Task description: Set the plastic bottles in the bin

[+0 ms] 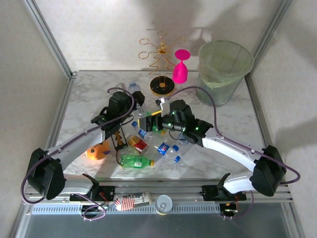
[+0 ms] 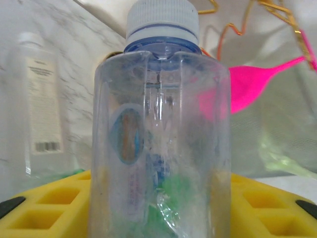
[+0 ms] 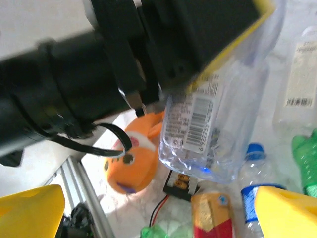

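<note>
A clear bottle (image 2: 161, 148) with a white cap sits closest in the left wrist view. Its cap points to the top of the view, and the left gripper (image 2: 159, 220) is clamped on its lower body between yellow fingers. Behind it are a second clear bottle (image 2: 42, 99) at the left and a pink glass (image 2: 247, 89) at the right. In the right wrist view the right gripper (image 3: 158, 218) has its yellow fingers spread wide and holds nothing. The held bottle hangs just ahead of them, barcode showing, its long axis running steeply up the view, with an orange toy (image 3: 131, 158) beyond. From above, both grippers meet over the middle of the table (image 1: 233, 124), above other bottles (image 1: 136, 161). The bin (image 1: 220, 89) stands at the far right, nearer the right arm, so a handover seems the likely next move.
</note>
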Robot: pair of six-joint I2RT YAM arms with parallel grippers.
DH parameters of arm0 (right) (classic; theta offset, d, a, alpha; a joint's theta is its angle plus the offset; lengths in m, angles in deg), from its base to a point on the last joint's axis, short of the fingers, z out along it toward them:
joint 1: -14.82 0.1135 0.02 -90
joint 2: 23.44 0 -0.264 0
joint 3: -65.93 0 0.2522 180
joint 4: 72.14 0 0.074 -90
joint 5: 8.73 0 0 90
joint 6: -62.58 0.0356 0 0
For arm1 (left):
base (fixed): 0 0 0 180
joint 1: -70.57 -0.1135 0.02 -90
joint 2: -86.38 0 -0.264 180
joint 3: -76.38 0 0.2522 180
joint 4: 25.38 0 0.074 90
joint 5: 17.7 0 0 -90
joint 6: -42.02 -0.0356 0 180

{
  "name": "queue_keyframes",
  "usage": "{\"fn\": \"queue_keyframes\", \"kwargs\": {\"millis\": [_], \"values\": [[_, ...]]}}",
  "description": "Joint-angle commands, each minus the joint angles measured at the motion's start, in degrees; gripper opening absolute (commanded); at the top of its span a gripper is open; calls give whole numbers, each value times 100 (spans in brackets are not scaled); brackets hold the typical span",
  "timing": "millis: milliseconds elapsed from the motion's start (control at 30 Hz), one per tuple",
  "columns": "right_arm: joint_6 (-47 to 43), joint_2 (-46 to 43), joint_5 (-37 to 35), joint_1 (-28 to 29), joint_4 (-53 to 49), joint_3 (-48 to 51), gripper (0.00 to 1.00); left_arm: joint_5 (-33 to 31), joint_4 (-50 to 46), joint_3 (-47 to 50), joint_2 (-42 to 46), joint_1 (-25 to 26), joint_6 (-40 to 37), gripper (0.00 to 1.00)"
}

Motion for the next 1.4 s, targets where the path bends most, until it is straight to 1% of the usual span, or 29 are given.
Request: {"fn": "queue_keyframes", "kwargs": {"millis": [0,100,233,433,500,633,700,800,933,967,1000,1067,1100,1133,1167,1367], "values": [[203,-184,-96,179,233,262,98,153,312,311,413,204,464,50],[373,-317,-301,197,326,497,97,140,428,620,783,417,677,50],[428,-449,-332,202,585,701,95,-23,472,934,1202,742,808,50],[630,-451,36,199,1244,970,87,-306,797,1358,1541,1145,1030,50],[692,-422,98,199,1394,1055,83,-347,901,1438,1577,1248,1074,50],[783,-408,177,195,1623,1245,71,-439,999,1499,1618,1359,1073,50],[831,-423,200,197,1729,1340,67,-469,1021,1502,1627,1378,1044,51],[884,-428,174,202,1845,1435,58,-487,1124,1515,1619,1377,989,51],[902,-426,213,199,1995,1458,49,-488,1300,1572,1592,1378,945,53],[896,-433,202,201,2009,1452,47,-467,1306,1585,1583,1379,953,56],[895,-448,168,200,1996,1449,46,-458,1475,1585,1573,1378,973,61],[873,-482,62,201,1945,1449,45,-453,1514,1577,1557,1375,967,77],[860,-513,-12,201,1901,1449,44,-453,1501,1553,1560,1378,955,87],[845,-554,-103,192,1836,1447,44,-449,1467,1516,1576,1370,909,94],[827,-588,-180,189,1761,1441,43,-451,1428,1484,1597,1369,860,99],[654,-850,-505,138,1355,1388,43,-568,947,1266,1882,1304,507,100]]}}
